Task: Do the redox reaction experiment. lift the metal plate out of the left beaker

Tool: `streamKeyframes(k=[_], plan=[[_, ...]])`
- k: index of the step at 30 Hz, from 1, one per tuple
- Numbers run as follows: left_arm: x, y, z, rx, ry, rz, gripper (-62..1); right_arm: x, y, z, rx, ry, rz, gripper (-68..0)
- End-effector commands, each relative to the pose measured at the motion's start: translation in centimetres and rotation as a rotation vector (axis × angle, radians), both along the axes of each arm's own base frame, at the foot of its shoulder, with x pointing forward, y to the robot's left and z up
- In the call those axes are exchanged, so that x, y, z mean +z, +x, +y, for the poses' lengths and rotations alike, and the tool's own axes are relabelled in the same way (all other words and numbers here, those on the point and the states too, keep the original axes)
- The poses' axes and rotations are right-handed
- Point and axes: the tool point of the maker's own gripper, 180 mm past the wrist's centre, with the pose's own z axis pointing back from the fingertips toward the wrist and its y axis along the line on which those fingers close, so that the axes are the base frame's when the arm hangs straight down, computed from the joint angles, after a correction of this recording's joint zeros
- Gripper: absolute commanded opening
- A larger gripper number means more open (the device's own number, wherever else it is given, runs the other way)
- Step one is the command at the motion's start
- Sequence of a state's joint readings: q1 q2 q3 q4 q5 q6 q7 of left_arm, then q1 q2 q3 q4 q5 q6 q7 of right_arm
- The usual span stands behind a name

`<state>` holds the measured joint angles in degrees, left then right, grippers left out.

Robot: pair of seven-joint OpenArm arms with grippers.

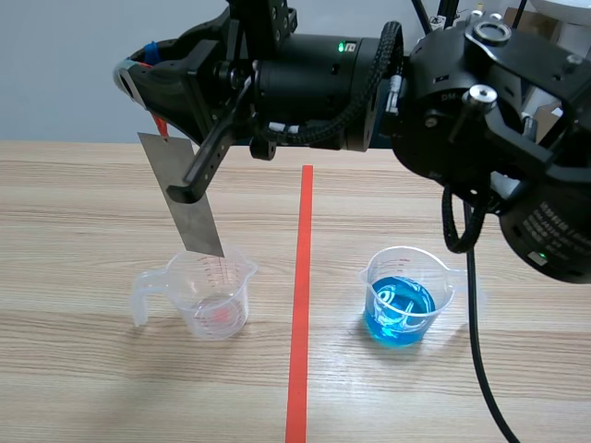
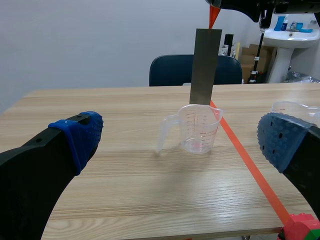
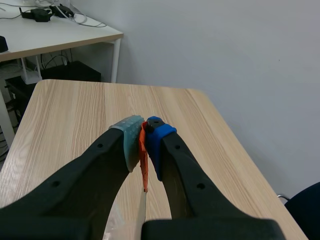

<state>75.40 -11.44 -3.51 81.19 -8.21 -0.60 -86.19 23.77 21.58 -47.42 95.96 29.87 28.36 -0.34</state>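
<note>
The left gripper (image 2: pixel 182 137) stands wide open with nothing in it. The metal plate (image 1: pixel 182 196) hangs over the left beaker (image 1: pixel 214 297). Its long axis is close to upright, the top leaning toward 11 o'clock and the lower edge pointing to 5 o'clock, about level with the beaker's rim. It dangles at 6 o'clock below the right gripper (image 3: pixel 145 136), which pinches the plate by its orange-red tab (image 3: pixel 144 167). At 3 o'clock sits a beaker of blue liquid (image 1: pixel 404 297).
</note>
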Motion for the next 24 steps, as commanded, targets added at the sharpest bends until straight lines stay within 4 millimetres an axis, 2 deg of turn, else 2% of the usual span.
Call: streamKeyframes(k=[1,17,24], plan=[[1.1,0.0,0.0,0.001,-0.007,-0.058,1.4,1.8,0.1,0.1,0.012,0.037,-0.031,-67.3],[1.1,0.0,0.0,0.001,-0.007,-0.058,1.4,2.7,0.5,0.9,0.027,0.026,0.021,-67.3],[1.1,0.0,0.0,0.001,-0.007,-0.056,1.4,2.8,-0.2,1.6,0.067,0.008,0.012,-67.3]])
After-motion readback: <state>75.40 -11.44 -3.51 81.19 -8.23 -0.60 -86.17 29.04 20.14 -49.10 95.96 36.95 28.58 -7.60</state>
